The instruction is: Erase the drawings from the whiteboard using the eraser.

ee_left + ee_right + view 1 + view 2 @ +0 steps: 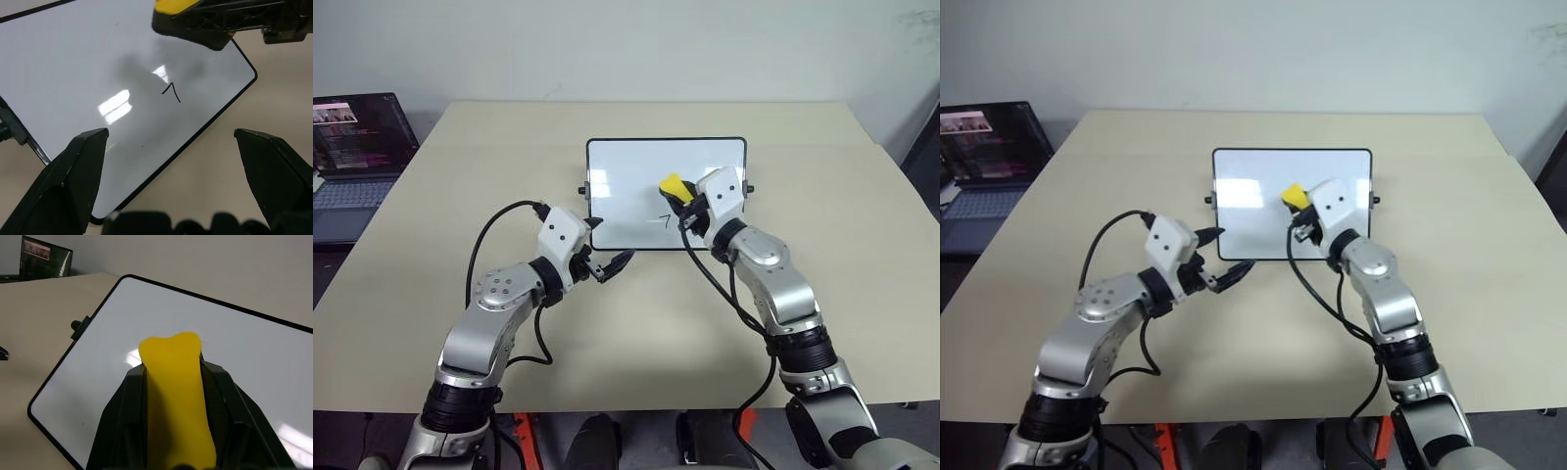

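Left eye view. A beige table (636, 323) carries the whiteboard (626, 186) near the middle of its far half, the board's long edges running along the table's far edge. The right gripper (681, 199) is clenched on the yellow eraser (673, 184), held over the board's right half. One mark of the drawings (665, 220), shaped like a "7", sits near the board's near edge, just below the eraser. The left gripper (612, 266) hovers with its fingers spread and empty, just off the board's near left corner. A laptop (357, 162) lies beyond the table's left edge.

Right eye view. Same layout; the eraser (1294, 196) lies partly behind the right wrist housing, so contact with the board cannot be told.

Left wrist view. Between the released fingers (63, 181) the "7" (171, 91) shows clearly, apart from the eraser (190, 24) above it. A grey shadow surrounds the mark.

Right wrist view. The eraser (177, 391) is gripped along its sides and protrudes over clean white board (98, 357); the mark is hidden behind it.

Risks. The next stroke may pass beside the "7", since the eraser blocks this camera's sight of it. Pressing hard could slide the board, as the left gripper is not bracing it. The eraser's dark face is not visible.
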